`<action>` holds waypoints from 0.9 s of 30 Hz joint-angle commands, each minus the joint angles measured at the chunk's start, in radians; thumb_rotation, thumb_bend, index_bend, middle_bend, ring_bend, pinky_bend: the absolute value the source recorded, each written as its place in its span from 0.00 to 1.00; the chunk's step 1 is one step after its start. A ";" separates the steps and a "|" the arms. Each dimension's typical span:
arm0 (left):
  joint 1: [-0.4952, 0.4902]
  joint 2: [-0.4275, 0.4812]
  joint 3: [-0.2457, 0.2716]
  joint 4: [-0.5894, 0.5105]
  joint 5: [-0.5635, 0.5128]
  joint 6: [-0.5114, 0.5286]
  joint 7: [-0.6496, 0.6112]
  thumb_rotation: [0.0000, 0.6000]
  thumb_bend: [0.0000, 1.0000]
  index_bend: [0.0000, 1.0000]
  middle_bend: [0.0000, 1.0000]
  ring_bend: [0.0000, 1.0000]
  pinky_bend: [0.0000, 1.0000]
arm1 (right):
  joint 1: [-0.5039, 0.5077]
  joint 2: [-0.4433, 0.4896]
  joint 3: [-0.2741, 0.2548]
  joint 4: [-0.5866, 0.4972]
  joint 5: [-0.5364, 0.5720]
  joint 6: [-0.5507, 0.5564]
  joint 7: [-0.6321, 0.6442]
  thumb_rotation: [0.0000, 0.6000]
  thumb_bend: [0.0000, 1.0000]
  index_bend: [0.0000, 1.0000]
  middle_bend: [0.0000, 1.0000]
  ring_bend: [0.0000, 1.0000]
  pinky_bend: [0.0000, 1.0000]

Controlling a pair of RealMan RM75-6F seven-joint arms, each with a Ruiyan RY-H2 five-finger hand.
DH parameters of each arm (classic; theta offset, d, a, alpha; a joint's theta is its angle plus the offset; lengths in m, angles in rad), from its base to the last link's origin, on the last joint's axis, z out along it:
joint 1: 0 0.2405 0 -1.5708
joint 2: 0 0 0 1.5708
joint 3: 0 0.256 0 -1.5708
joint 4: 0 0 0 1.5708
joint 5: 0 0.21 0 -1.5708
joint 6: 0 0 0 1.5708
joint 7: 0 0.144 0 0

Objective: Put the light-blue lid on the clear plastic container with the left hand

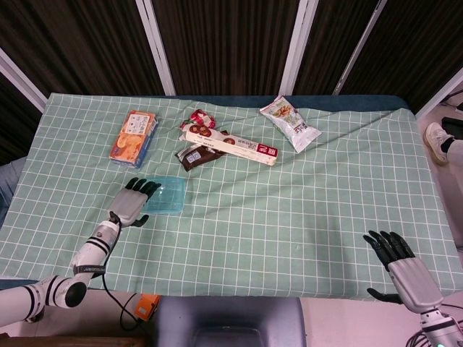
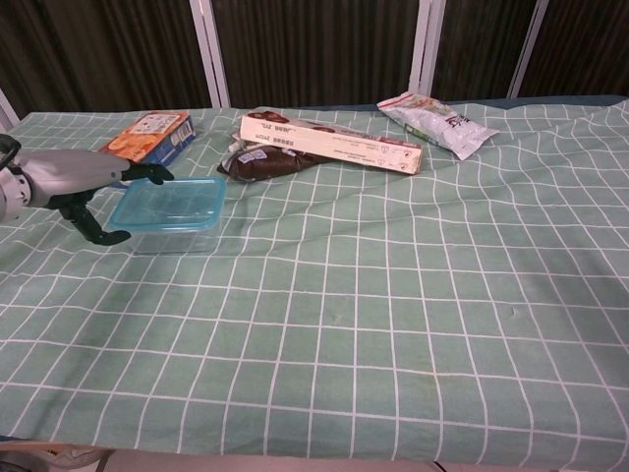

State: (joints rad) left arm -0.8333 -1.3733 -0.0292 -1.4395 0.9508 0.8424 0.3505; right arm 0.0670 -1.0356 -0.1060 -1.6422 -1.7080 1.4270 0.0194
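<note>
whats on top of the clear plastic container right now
The light-blue lid lies across the top of the clear plastic container. The left hand is beside it, holding nothing. Whether anything is inside cannot be told; the lid covers the opening.

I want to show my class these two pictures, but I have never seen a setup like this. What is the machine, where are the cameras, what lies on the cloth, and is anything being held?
This is a robot with two arms, each ending in a mechanical hand. One picture looks down from its head, the other looks forward from its chest.

On the green checked tablecloth lie an orange snack box, a long white box, a dark brown wrapper, a small red packet and a white snack bag.

Nearer the robot sits the clear plastic container, with the light-blue lid on top.

The left hand is beside the container, fingers apart, holding nothing. The right hand rests open at the table's near edge.
</note>
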 commanded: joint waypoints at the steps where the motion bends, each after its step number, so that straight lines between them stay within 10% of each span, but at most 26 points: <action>1: 0.001 -0.001 -0.004 0.002 -0.002 -0.006 0.000 1.00 0.38 0.00 0.10 0.00 0.00 | 0.000 0.000 0.000 0.000 0.000 0.000 0.001 1.00 0.18 0.01 0.18 0.00 0.00; 27: -0.019 -0.015 -0.002 0.015 -0.080 -0.088 0.062 1.00 0.52 0.00 0.23 0.00 0.00 | 0.003 0.000 0.001 0.001 0.002 -0.003 0.002 1.00 0.18 0.01 0.18 0.00 0.00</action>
State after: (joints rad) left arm -0.8524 -1.3886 -0.0316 -1.4242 0.8720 0.7553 0.4123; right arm 0.0697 -1.0360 -0.1045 -1.6407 -1.7056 1.4235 0.0213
